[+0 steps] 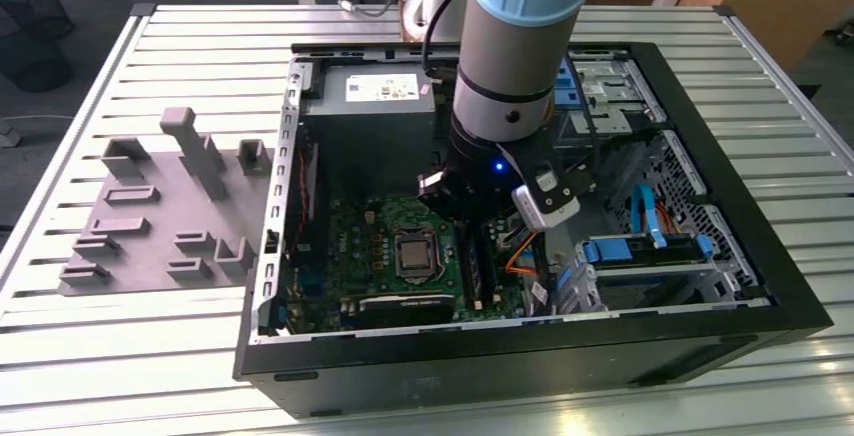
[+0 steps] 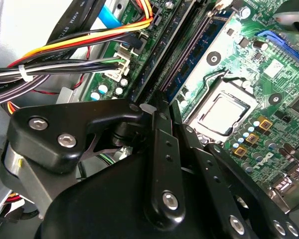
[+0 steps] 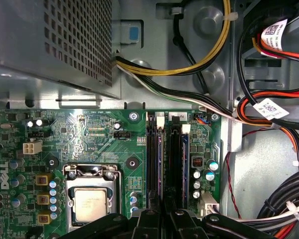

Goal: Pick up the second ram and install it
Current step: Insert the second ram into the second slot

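Bluish-green second ram [image 3: 157, 169] is standing in its motherboard slot [image 3: 175, 167] under the hand [image 3: 162, 219], whose grip I cannot tell; uneven pressing risks leaving one end unlatched.

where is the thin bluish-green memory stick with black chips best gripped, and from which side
Pinch the memory stick across its flat faces at the long top edge, coming straight down. It stands on edge among the long black motherboard slots, so likely only that edge is free.
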`<state>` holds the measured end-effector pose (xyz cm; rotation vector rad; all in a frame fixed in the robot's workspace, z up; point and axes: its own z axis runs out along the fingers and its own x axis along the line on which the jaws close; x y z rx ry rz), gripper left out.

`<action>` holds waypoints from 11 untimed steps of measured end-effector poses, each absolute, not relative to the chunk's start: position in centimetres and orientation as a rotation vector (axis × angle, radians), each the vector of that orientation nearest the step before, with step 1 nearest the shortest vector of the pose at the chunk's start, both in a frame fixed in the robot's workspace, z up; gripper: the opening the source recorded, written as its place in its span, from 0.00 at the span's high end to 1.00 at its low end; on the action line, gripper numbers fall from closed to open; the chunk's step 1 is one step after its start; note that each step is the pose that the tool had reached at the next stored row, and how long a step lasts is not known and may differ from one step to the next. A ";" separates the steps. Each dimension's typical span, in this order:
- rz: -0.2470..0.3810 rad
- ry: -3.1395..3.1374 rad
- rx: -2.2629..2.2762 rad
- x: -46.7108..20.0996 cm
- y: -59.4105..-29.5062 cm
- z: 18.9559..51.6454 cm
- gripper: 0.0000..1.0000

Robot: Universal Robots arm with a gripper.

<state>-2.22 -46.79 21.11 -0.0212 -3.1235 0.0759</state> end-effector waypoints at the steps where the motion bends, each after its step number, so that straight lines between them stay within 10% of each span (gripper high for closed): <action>1: 0.076 -3.124 -0.021 -2.2 -46.8 21.1 0.86; 11: 0.076 -3.124 -0.021 -2.2 -46.8 21.1 0.72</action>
